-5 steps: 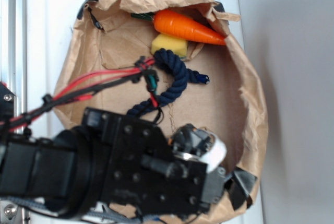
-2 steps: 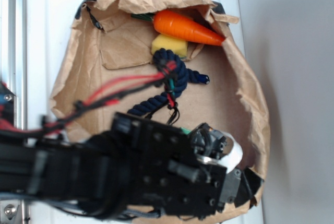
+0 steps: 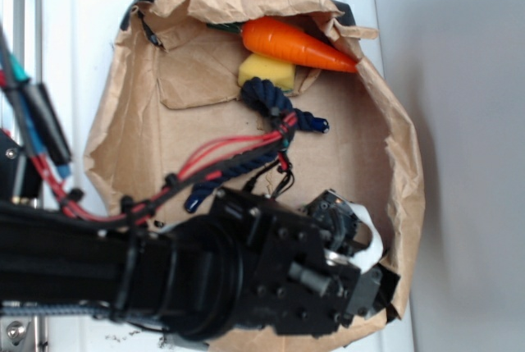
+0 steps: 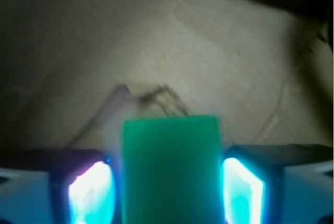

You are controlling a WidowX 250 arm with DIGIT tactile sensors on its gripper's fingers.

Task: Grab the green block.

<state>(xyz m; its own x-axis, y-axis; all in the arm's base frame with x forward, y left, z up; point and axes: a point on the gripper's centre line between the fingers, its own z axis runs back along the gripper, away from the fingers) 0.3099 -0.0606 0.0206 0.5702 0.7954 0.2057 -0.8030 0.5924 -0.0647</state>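
On my wrist camera the green block sits between the fingers of the gripper, lying flat on brown paper, its long axis seemingly running away from the lens; its near end is cut off by the frame's bottom edge. The jaws stand open on either side of it; whether the pads touch it, I cannot tell. From the exterior view my arm hides the block entirely; a toy carrot, yellow block and navy rope lie close together.
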